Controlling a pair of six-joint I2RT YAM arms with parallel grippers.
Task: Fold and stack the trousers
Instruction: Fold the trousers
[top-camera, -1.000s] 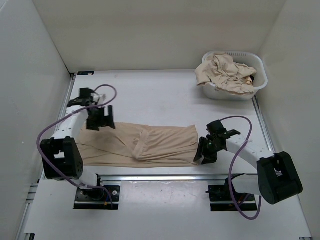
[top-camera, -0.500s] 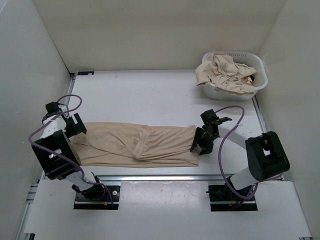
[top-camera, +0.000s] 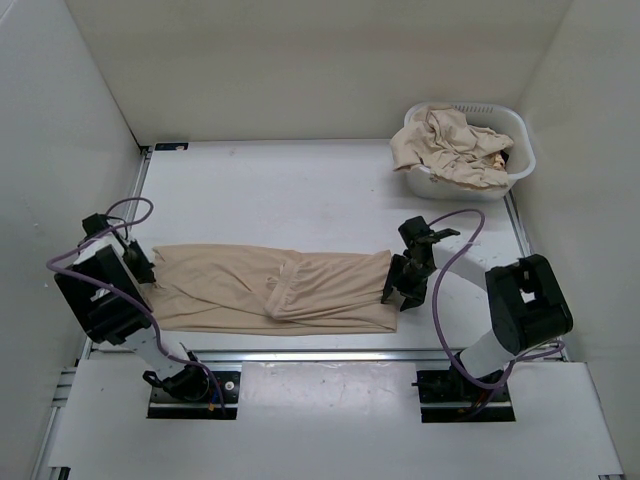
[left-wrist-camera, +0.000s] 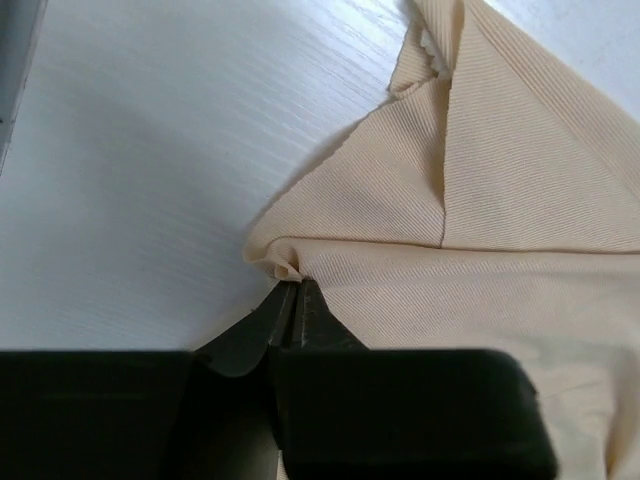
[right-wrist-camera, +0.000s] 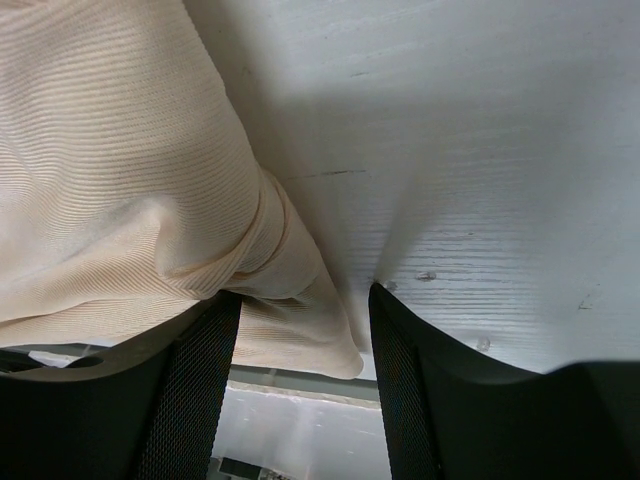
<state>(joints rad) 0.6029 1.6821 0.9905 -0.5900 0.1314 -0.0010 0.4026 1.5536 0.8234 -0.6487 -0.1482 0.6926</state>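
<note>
Seen from above: a white table (top-camera: 320, 190) with a faint wood-grain finish, boxed in by plain off-white walls (top-camera: 300, 70) at the left, back and right of the frame. Along the table's near edge, at the bottom of the overhead view, a silver rail (top-camera: 330, 355). In the upper right of that view, near the far right corner of the table, a white plastic basket (top-camera: 521, 165) heaped with crumpled bundled trousers (top-camera: 450, 140) in the same beige.

Across the lower middle of the overhead view, spread flat on the table just above the rail: light beige trousers (top-camera: 270, 290). Long axis running left to right, about parallel to the rail. Folded lengthwise into one broad band, with a knot of creases a little right of the middle. Cannot tell which end is the waist.

At the band's left end, the left gripper (top-camera: 140, 265): closed tight, with a small pucker of the cloth's edge nipped between the fingertips (left-wrist-camera: 312, 305).

At the right end, the right gripper (top-camera: 398, 292): jaws standing partly apart, astride the folded edge. In the right wrist view, cloth bunched against the left-hand finger (right-wrist-camera: 200, 360) and bare table beside the other; not clamped.
</note>
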